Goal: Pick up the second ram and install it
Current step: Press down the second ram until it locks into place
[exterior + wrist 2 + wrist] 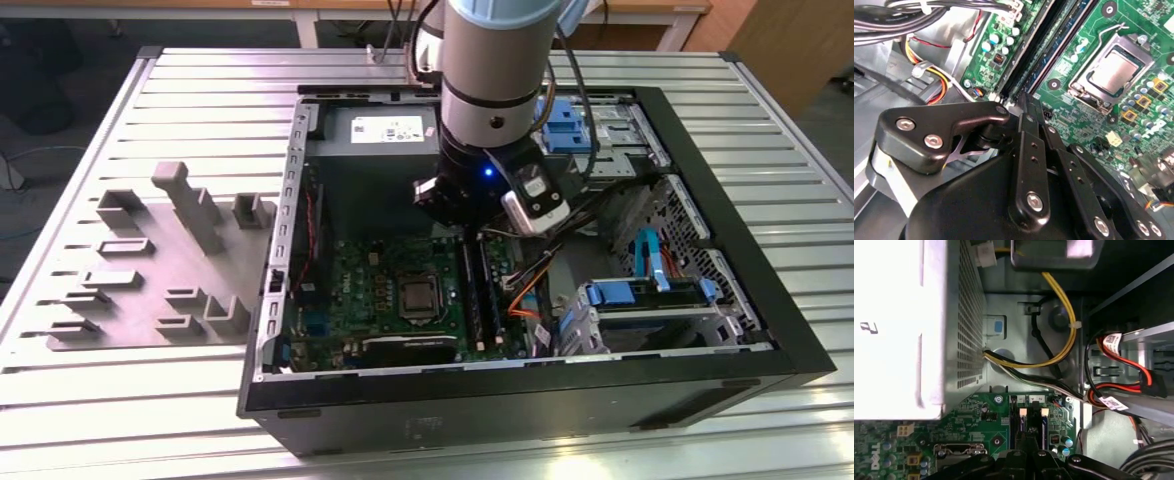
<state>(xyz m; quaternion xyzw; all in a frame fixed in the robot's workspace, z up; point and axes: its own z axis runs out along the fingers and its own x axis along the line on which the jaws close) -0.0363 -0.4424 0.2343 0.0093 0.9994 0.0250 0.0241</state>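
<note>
The black two-fingered gripper point(1026, 102) on the grey robot arm point(491, 70) hangs low inside the open black computer case point(747, 290), directly over the large green motherboard point(387, 285). In the second wrist view its fingers point(1030, 145) are drawn together, their tips just above the near end of the long dark memory slots point(1054, 45), beside the silver square processor socket point(1114, 67) on that motherboard; whether they pinch anything I cannot tell. The second ram point(477, 290), a long narrow dark stick, stands on edge in those slots, on the side of the socket toward the exterior view's right. In the first wrist view the slot ends point(1029, 425) lie just ahead of the fingertips, with the perforated silver power-supply box point(929, 325) and yellow cables point(1064, 330) beyond the motherboard's edge. A grey moulded parts tray point(160, 270) sits outside the case on the slatted table point(107, 400).
</note>
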